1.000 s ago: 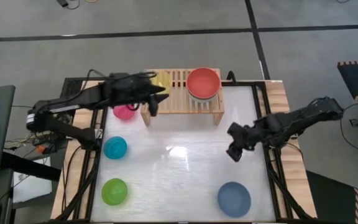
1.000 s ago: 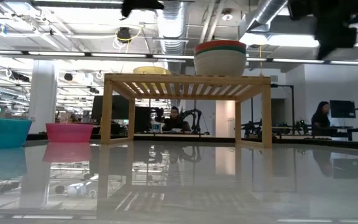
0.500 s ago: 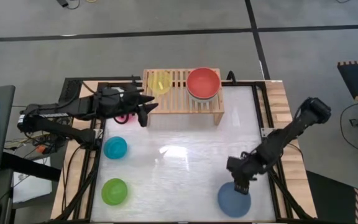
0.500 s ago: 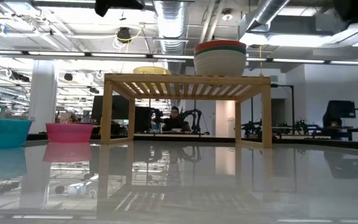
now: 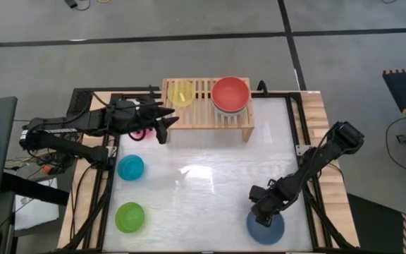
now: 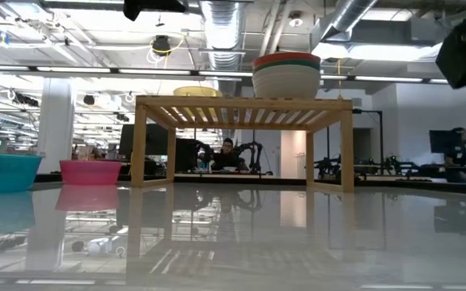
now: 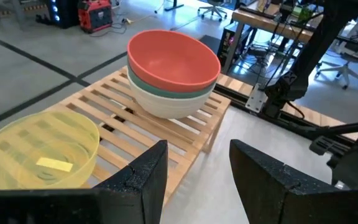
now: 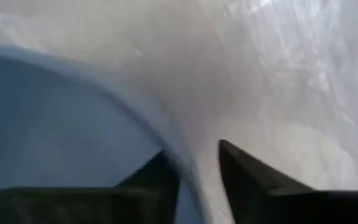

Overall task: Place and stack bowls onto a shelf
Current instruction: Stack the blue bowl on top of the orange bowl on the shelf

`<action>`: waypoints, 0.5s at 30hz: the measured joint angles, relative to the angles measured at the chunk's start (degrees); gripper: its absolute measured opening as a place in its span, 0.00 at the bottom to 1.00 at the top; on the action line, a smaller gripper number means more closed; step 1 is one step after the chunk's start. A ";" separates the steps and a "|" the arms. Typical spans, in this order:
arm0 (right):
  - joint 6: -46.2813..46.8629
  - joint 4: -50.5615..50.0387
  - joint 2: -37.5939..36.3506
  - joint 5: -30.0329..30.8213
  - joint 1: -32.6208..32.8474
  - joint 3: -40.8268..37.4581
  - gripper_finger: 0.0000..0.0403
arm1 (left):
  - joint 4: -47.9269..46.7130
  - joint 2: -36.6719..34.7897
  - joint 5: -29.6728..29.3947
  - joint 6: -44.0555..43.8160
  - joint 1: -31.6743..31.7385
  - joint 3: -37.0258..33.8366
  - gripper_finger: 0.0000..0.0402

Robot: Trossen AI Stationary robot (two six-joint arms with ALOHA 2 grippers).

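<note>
The light-wood shelf (image 5: 206,107) stands at the table's far edge. On its slats rest a yellow bowl (image 7: 42,155) and a stack of three bowls, red (image 7: 173,62) on top. My left gripper (image 5: 162,125) hovers open just off the shelf's left near corner, above a pink bowl (image 5: 142,130). A blue bowl (image 5: 265,228) sits near the table's near right corner. My right gripper (image 5: 262,213) is down at the blue bowl's far rim (image 8: 188,165), open. One finger (image 8: 157,180) is inside the bowl and the other (image 8: 241,174) outside. My right gripper straddles the blue bowl's far rim from above, slanting down. The inner finger lies close to the bowl's inner wall, and a strip of table shows between the rim and the outer finger. Whether either finger touches the bowl I cannot tell.
A cyan bowl (image 5: 130,167) and a lime green bowl (image 5: 130,216) sit along the table's left side. The white tabletop (image 5: 203,190) between the shelf and the blue bowl is bare. People and desks show in the room beyond the table.
My right gripper has swung from mid-table toward the near edge and come down onto the blue bowl's far rim. My left gripper has drawn back from over the shelf beside the yellow bowl toward the table's left edge, then held still.
</note>
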 joint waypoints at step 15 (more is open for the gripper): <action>-1.85 -4.73 -15.96 13.98 -12.29 3.72 0.06 | -3.27 -2.62 0.74 -3.94 0.02 0.04 0.39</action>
